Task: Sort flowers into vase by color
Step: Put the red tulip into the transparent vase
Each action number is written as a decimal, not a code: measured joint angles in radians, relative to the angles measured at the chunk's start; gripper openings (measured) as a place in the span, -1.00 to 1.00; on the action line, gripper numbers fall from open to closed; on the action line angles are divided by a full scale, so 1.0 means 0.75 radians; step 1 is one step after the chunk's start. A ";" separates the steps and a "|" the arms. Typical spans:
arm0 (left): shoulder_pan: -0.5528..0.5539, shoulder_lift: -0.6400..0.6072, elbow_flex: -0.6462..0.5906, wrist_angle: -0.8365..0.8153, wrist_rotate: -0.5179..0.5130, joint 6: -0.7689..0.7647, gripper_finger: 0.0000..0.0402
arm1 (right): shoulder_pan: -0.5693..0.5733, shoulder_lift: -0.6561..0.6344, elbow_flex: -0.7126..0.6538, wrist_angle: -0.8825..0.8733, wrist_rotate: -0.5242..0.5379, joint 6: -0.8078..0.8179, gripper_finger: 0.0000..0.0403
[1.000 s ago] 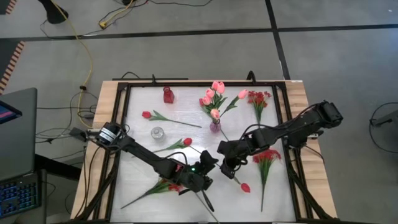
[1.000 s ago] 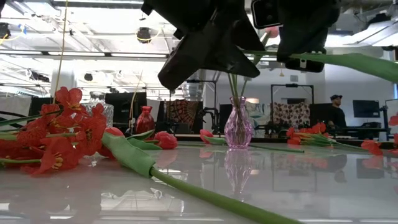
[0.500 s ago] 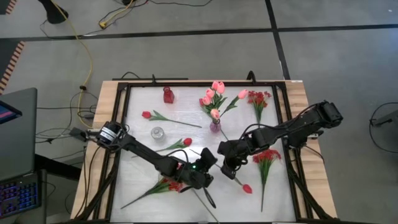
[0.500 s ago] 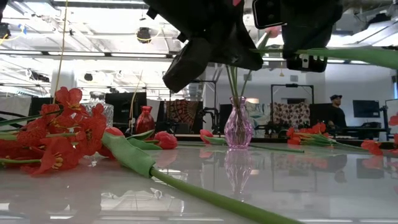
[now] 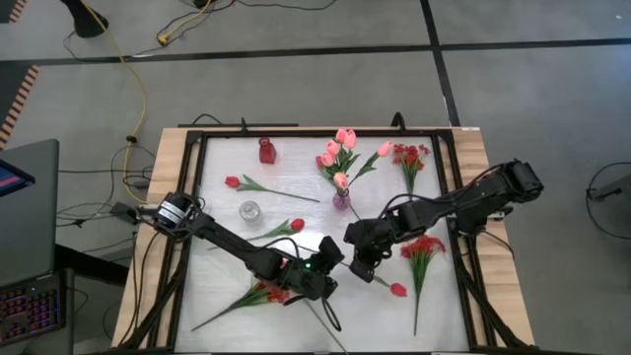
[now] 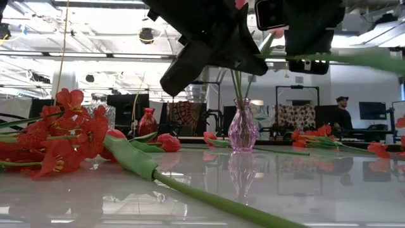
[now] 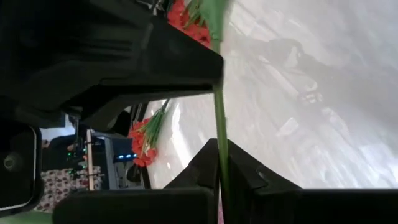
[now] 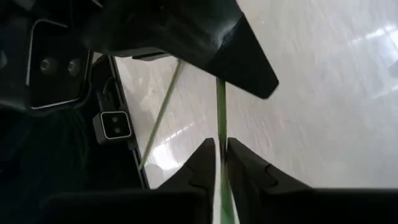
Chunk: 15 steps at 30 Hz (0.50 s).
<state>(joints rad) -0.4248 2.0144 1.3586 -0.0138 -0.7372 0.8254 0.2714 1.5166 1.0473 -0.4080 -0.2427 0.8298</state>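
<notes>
The bench [image 5: 296, 212] is a pale white sheet inside a dark frame, and both arms reach in over its near half.

The left arm runs from the bench's left edge toward the middle front. Its claw [image 5: 325, 254] is closed on the thin green stem of a red tulip [image 5: 397, 290]; the left wrist view shows that stem [image 7: 220, 134] pinched between the two dark fingers.

The right arm comes in from the right edge, and its claw [image 5: 363, 258] sits just beside the left one, on the same stem. In the right wrist view the stem [image 8: 221, 118] runs through a narrow gap between the fingers [image 8: 200, 167]. Whether they still press it or stand a little apart I cannot tell from that view. In the high view the tulip's red head lies just past the right claw, toward the front right.

A purple vase [image 5: 341, 200] stands behind the two claws, holding several pink tulips [image 5: 335, 148]. A small red vase [image 5: 266, 150] stands at the far left, and a clear glass vase [image 5: 249, 210] sits nearer the left arm.

A bushy red spray [image 5: 424, 248] lies at the right, another [image 5: 409, 156] in the far right corner, and a third [image 5: 264, 293] under the left arm. Two more red tulips [image 5: 235, 182] lie on the left half.
</notes>
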 joint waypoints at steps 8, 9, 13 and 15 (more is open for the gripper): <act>0.002 0.000 0.000 -0.041 0.000 -0.033 -1.00 | -0.016 0.000 0.000 -0.005 -0.071 0.023 -0.25; 0.003 0.000 0.000 -0.047 0.000 -0.036 -1.00 | -0.017 0.000 0.000 -0.006 -0.074 0.015 -0.19; 0.004 0.000 0.000 -0.092 0.018 -0.089 -1.00 | -0.026 0.000 0.000 -0.008 -0.086 -0.086 0.03; 0.004 -0.006 -0.001 -0.121 0.067 -0.140 -1.00 | -0.026 0.000 0.000 -0.010 -0.093 -0.144 0.10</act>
<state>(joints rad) -0.4217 2.0101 1.3580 -0.1047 -0.6871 0.7201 0.2516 1.5166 1.0473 -0.4155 -0.3122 0.7215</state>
